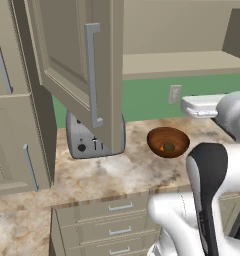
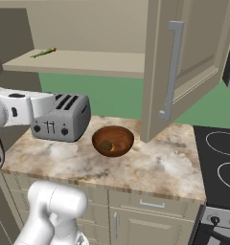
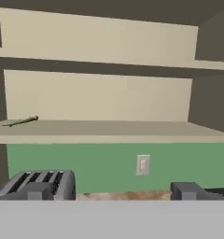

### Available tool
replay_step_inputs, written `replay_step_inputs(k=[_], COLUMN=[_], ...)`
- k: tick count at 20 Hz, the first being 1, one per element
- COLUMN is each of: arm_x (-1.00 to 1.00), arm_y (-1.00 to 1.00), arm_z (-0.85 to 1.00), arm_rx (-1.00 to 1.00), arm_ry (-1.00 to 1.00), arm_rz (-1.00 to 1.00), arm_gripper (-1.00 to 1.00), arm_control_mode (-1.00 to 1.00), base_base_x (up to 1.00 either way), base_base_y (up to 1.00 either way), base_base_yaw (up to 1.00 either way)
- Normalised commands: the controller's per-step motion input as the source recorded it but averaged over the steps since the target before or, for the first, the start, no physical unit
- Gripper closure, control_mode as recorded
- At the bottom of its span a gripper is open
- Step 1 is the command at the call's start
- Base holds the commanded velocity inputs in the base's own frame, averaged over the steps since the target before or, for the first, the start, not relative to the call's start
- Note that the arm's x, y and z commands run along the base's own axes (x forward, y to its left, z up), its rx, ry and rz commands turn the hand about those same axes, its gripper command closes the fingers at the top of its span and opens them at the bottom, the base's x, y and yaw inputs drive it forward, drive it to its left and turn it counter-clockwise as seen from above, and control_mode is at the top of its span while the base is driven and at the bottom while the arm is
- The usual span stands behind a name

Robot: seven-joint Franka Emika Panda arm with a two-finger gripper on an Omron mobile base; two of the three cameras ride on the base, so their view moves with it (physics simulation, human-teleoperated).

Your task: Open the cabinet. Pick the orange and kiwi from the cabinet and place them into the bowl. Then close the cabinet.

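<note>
Right base view: bowl (image 2: 113,140) holds orange (image 2: 113,149) and kiwi (image 2: 106,145); tool (image 3: 115,190) wide open, empty

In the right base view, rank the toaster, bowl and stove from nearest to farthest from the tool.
1. toaster, left, just behind the open tool.
2. bowl, mid-counter, slightly farther.
3. stove, far right.

toaster (image 2: 64,117): silver, four slots, left of centre in the right base view, on the marbled countertop (image 2: 150,165)
wall outlet (image 1: 175,94): white, on the green wall, upper right in the left base view
stovetop (image 2: 217,160): black, right edge
drawers (image 1: 117,220): beige, bottom centre
</note>
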Motion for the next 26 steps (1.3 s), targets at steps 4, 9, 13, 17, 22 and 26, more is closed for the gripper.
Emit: replay_step_inputs(k=[4, 9, 13, 17, 22, 26], arm_x=[-1.0, -0.94, -0.73, -0.04, 0.06, 0.2], arm_y=[0.27, 0.12, 0.26, 0.58, 0.79, 0.73], arm_z=[0.35, -0.08, -0.08, 0.0, 0.0, -0.02], arm_rx=[0.0, 0.0, 0.0, 0.0, 0.0, 0.0], arm_ry=[-0.08, 0.0, -0.04, -0.17, -0.18, -0.16], arm_rz=[0.01, 0.01, 0.01, 0.0, 0.0, 0.0], arm_gripper=[-1.0, -1.0, -1.0, -1.0, -1.0, -1.0], arm_control_mode=[-1.0, -1.0, -1.0, -1.0, -1.0, -1.0], base_base_x=[0.0, 0.0, 0.0, 0.0, 0.0, 0.0], base_base_y=[0.0, 0.0, 0.0, 0.0, 0.0, 0.0], base_base_yaw=[0.0, 0.0, 0.0, 0.0, 0.0, 0.0])
